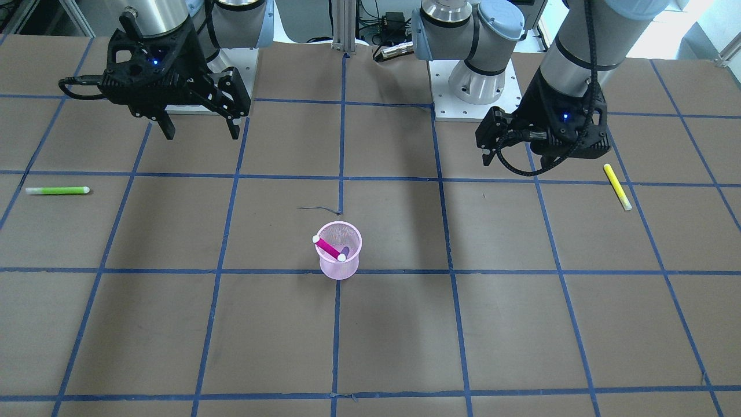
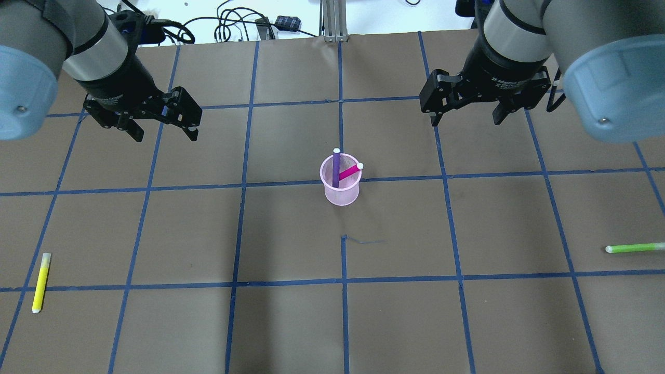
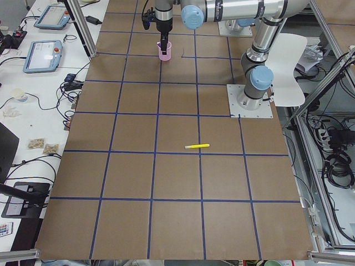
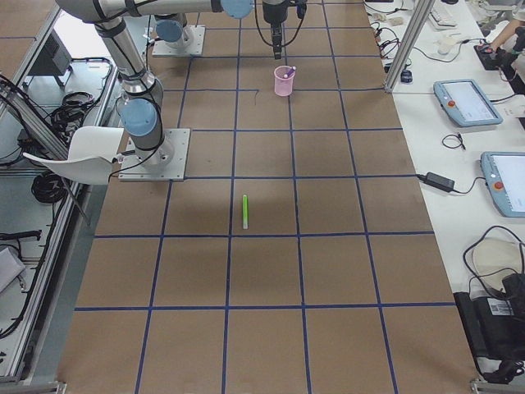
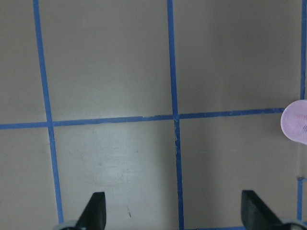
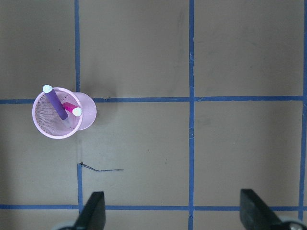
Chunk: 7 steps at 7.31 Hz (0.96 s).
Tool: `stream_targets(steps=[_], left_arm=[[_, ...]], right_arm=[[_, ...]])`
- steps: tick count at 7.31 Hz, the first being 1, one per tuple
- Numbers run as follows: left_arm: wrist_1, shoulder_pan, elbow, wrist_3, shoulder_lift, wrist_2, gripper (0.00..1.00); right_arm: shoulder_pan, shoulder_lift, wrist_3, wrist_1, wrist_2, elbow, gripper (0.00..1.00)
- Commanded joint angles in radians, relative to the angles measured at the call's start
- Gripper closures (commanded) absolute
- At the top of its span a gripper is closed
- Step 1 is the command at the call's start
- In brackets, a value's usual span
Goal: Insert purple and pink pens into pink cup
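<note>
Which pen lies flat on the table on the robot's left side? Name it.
The yellow pen. The green pen also lies flat, but on the robot's right; the purple pen and pink pen stand leaning inside the pink cup.

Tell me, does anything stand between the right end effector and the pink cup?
Nothing visible does. Only bare table lies between the right end effector and the pink cup, which already holds the purple pen and pink pen. The green pen lies far aside.
</note>
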Motion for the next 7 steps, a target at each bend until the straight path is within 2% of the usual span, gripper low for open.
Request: stream_targets(steps=[1,7], left_arm=[[-0.035,-0.003,-0.002,0.003,0.029,0.003,0.00],[-0.030,0.002,-0.015,-0.002,0.019,-0.005,0.00]], right_arm=[[0.002,-0.003,0.003,-0.001,0.000,-0.001,0.00],[0.000,0.008,0.003,-0.001,0.001,0.001,0.00]])
